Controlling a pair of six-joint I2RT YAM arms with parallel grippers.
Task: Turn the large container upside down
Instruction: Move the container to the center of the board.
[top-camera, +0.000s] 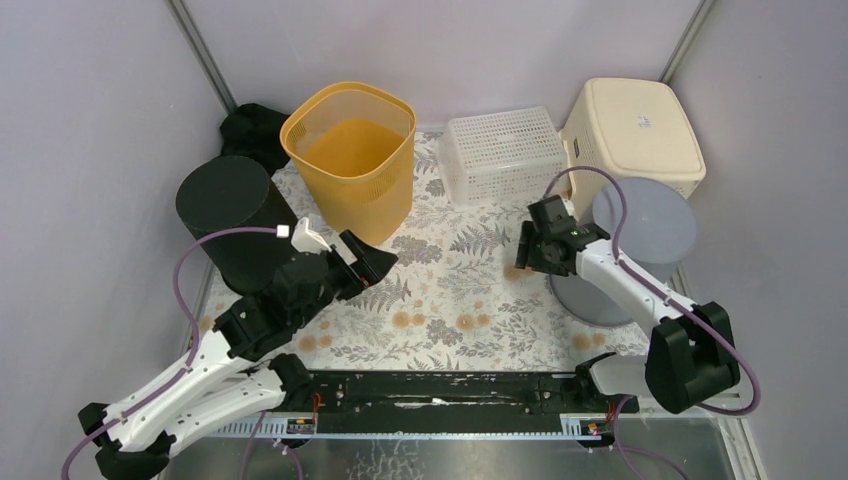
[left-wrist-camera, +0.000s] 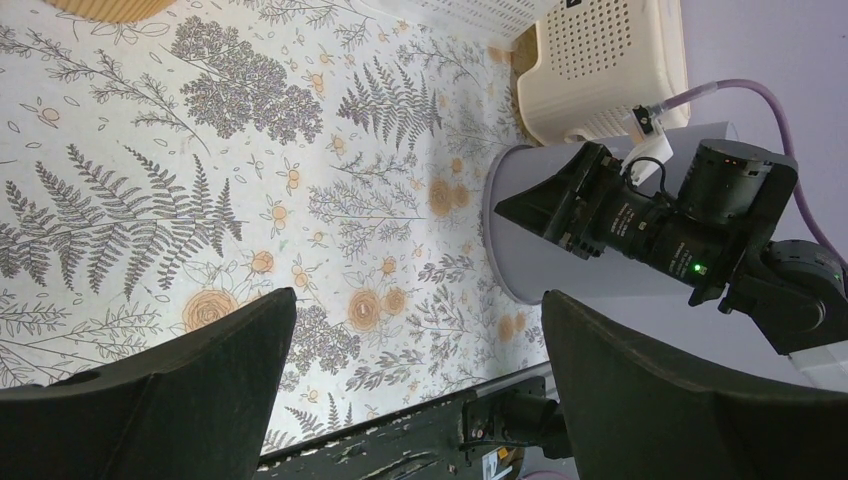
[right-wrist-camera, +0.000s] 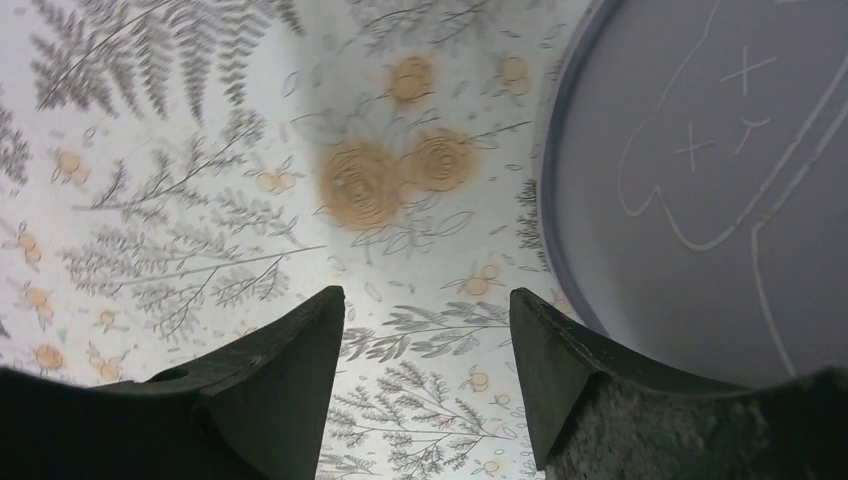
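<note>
Left gripper: is being held with jaws spread wide; nothing is being gripped or touched.
Right gripper: is being held with jaws parted and empty, low over the floral table cover.
Large container: the yellow bin is standing upright, mouth up, at the back left, just beyond the left gripper.
Left edge: a black cylinder is standing beside the left arm, near the yellow bin.
Right edge: an inverted grey bin is standing just beside the right gripper.
Back edge: a white mesh basket and a cream basket are lying inverted.
Open room: bare floral cover is lying between the two grippers.
</note>
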